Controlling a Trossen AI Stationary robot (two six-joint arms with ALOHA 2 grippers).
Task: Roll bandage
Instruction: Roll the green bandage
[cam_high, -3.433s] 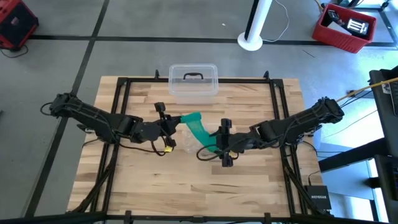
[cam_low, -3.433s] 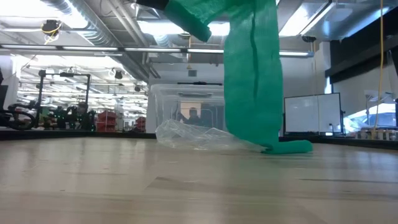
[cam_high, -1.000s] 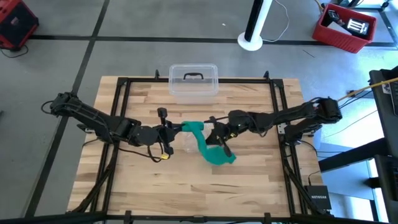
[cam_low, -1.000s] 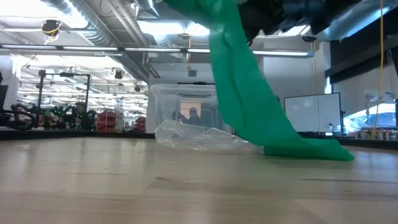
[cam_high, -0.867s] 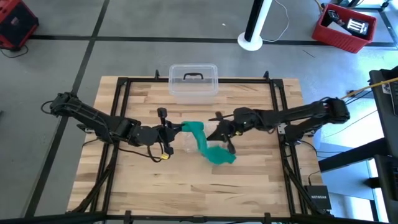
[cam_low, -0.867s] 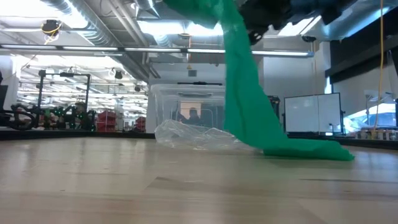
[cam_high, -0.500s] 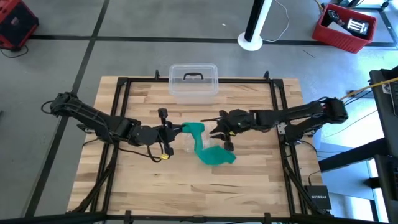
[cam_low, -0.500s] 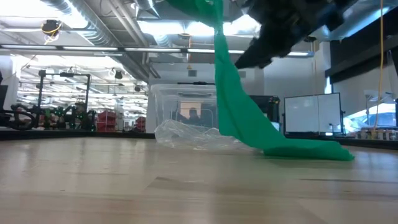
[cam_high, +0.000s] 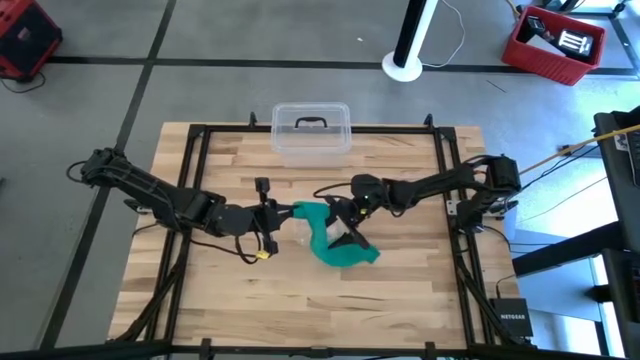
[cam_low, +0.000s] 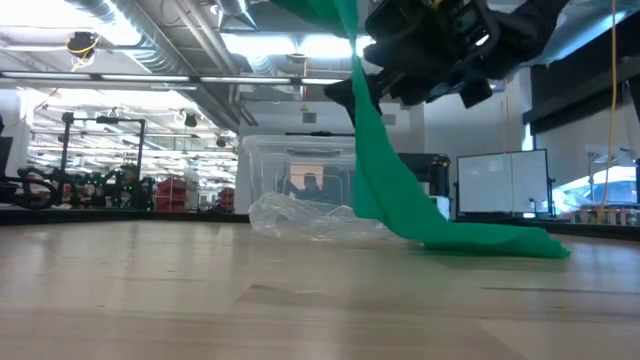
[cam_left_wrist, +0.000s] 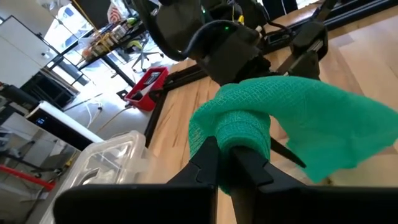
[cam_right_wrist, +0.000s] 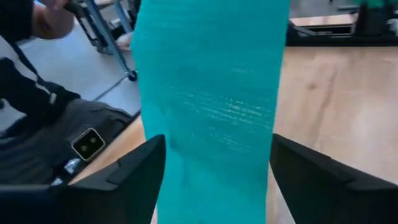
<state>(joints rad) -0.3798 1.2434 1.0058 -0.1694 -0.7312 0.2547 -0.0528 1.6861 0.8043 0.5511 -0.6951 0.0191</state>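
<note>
The teal-green bandage (cam_high: 320, 228) has its rolled end up at my left gripper (cam_high: 283, 211), which is shut on it near the table's middle. From there the strip (cam_low: 385, 190) hangs down, and its lower end (cam_low: 490, 240) lies on the wood. My right gripper (cam_high: 343, 222) is open. Its fingers stand on either side of the hanging strip (cam_right_wrist: 211, 106), one at each long edge. My left gripper pinches the bandage's rolled end (cam_left_wrist: 241, 132) between its two fingers, which come nearly level from the table's left. The roll is lifted clear, and the strip falls slack from it to the table. My right gripper: I cannot tell whether its fingers (cam_right_wrist: 140, 171) touch the strip's edges.
A clear plastic box (cam_high: 311, 130) with a dark handle stands at the table's far edge. A crinkled clear wrapper (cam_low: 310, 218) lies on the wood just behind the hanging strip. Black frame rails (cam_high: 195, 170) run along the table's sides.
My right gripper is still open. It has sunk lower and gone a little toward my left gripper, so its fingers now stand either side of the strip. The strip has swung back under the roll, while its lower end has stayed on the table.
</note>
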